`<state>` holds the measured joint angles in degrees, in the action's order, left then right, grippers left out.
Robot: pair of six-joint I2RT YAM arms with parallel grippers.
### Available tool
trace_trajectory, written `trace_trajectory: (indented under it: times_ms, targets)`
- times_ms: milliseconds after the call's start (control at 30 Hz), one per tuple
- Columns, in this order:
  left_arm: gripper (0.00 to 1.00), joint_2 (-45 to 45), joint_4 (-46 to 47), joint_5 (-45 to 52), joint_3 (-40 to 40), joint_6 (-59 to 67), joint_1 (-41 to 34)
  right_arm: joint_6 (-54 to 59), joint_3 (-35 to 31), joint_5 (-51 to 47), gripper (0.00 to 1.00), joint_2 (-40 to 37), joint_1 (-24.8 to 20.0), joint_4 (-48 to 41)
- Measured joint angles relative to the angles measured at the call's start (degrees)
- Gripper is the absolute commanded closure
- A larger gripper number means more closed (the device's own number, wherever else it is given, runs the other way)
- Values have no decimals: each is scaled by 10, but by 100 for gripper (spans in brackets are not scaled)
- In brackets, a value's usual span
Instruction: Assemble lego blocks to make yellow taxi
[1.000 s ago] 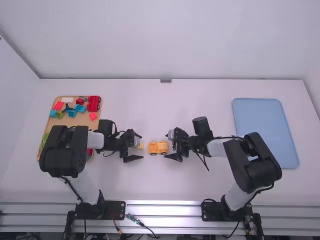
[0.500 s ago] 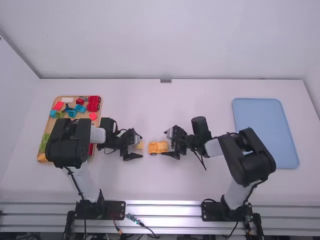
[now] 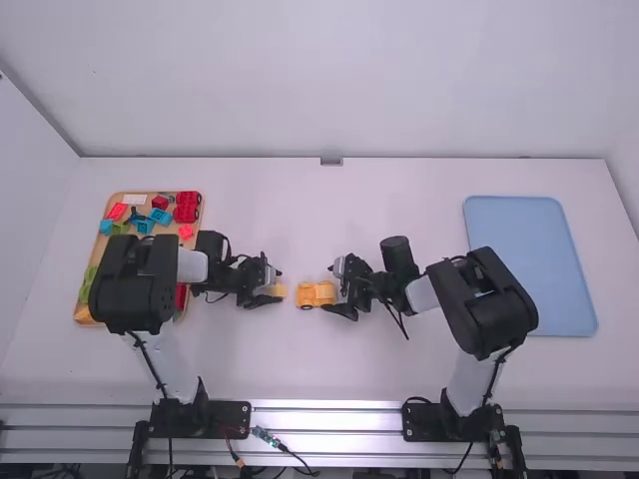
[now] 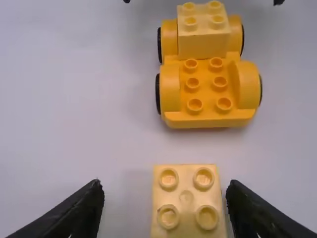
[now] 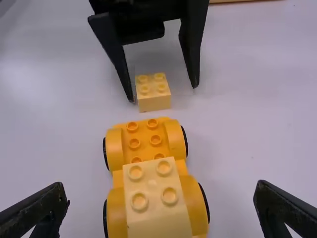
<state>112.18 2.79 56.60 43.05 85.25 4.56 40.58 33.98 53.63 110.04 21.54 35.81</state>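
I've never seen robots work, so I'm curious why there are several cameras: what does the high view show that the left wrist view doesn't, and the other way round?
The high view adds the blue tray, the wooden tray of mixed bricks, and the bases of both arms.

The left wrist view adds close detail: six bare studs on the yellow car base and four on the loose pale yellow brick.

Both show that brick between the left gripper's open jaws, and another pale yellow brick on the car base.
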Motion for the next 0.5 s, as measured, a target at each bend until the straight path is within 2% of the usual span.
trace_trajectory:
  times_ms: [33,133,167,200,400,500]
  targets:
    - [50,0,-13,0,-7,-6,0,1,0,0,1,0,0,0]
    - [55,0,-26,5,-19,-14,0,0,0,0,1,0,0,0]
    - [63,0,-28,8,-22,-15,0,0,0,0,1,0,0,0]
    - [64,0,-27,9,-23,-17,0,-1,0,0,1,0,0,0]
    - [68,0,-29,11,-23,-25,0,-2,0,0,1,0,0,0]
    - [61,0,-37,11,-23,-34,-1,-1,0,0,1,0,0,-1]
